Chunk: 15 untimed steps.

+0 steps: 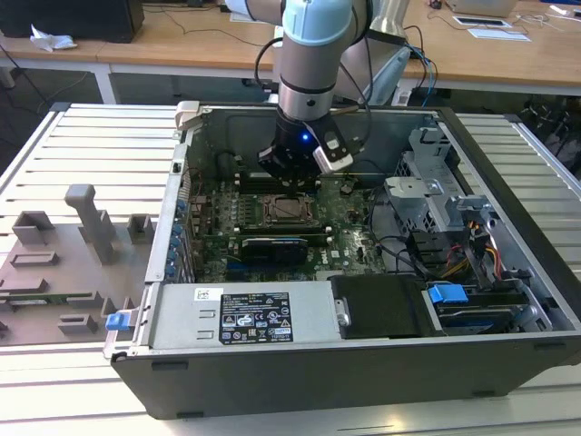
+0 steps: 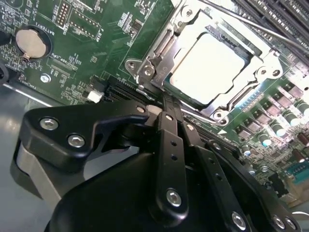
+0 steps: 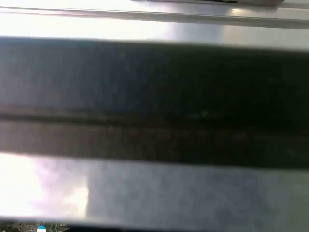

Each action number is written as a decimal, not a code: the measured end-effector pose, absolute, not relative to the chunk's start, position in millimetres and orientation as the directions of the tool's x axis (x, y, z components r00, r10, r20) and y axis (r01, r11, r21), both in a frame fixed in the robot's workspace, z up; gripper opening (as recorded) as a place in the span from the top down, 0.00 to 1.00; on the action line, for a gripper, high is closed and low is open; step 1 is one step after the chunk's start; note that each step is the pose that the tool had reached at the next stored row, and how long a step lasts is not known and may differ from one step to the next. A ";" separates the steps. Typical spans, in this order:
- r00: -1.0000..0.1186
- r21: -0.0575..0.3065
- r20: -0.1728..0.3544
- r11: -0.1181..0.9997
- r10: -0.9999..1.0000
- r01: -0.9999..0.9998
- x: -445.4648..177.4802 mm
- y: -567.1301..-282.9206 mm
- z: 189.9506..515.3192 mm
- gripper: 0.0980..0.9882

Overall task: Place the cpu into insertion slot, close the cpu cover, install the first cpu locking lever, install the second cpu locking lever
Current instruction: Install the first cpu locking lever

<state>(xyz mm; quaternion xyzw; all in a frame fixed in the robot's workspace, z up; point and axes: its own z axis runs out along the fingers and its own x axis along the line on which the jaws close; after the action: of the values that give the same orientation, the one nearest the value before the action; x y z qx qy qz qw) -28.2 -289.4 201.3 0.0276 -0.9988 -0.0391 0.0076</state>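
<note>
- The cpu sits in the insertion slot, mid-motherboard, with the cpu cover down over it.
- The gripper is at the cover's edge, fingers clenched together.

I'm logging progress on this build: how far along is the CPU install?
Apparently done: the cpu sits in the insertion slot, and the cpu cover lies flat, framing it. In hand: the gripper is low at the slot's edge, next to the cover. Left: the levers. One thin locking lever runs beside the slot, and I cannot tell whether it is latched.
</note>
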 end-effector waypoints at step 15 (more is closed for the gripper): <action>-0.998 0.078 0.013 0.996 -0.055 -0.054 -27.4 -292.1 203.7 0.99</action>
<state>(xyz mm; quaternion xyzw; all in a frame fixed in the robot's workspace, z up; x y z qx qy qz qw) -27.4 -292.1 203.7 0.0271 -0.9988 -0.0388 0.0077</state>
